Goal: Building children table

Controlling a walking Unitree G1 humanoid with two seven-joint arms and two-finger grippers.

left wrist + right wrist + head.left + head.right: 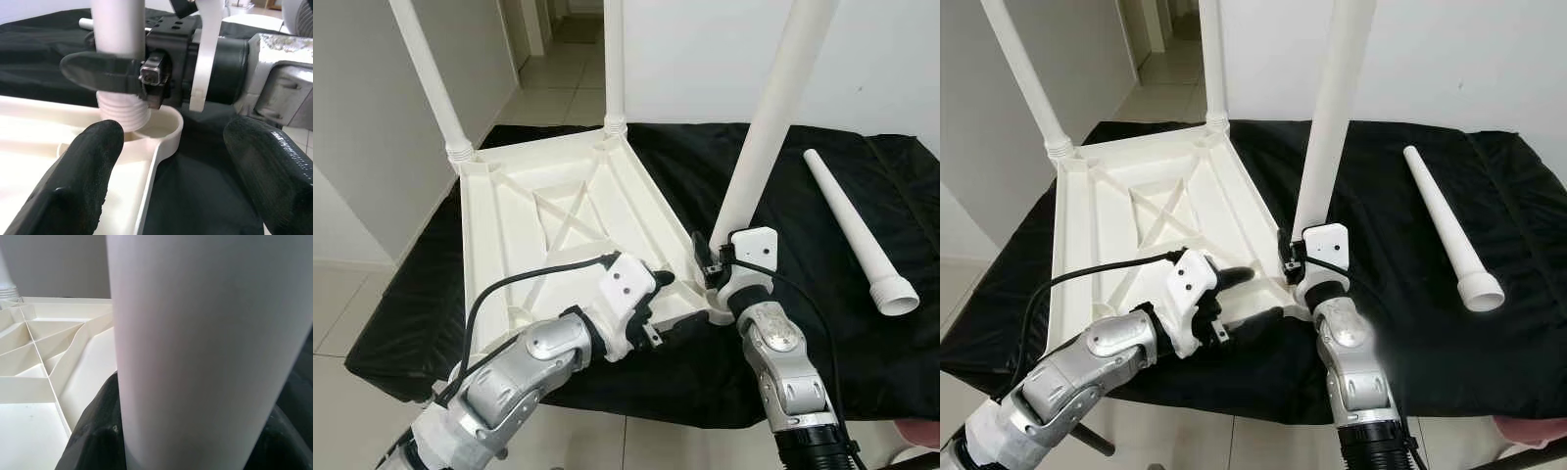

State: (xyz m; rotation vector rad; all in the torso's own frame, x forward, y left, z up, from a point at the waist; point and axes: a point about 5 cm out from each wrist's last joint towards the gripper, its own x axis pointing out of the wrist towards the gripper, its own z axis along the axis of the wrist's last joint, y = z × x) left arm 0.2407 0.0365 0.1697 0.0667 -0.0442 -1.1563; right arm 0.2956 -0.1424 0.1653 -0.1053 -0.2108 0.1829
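Spare leg [862, 232] lies on black cloth [822, 323]. Right gripper [713, 262] clamps leg [766, 122] at upturned tabletop [499, 220] corner; left gripper [1252, 294] spread wide astride rim.

I can read no text, label, brand, number or sign anywhere in these views.
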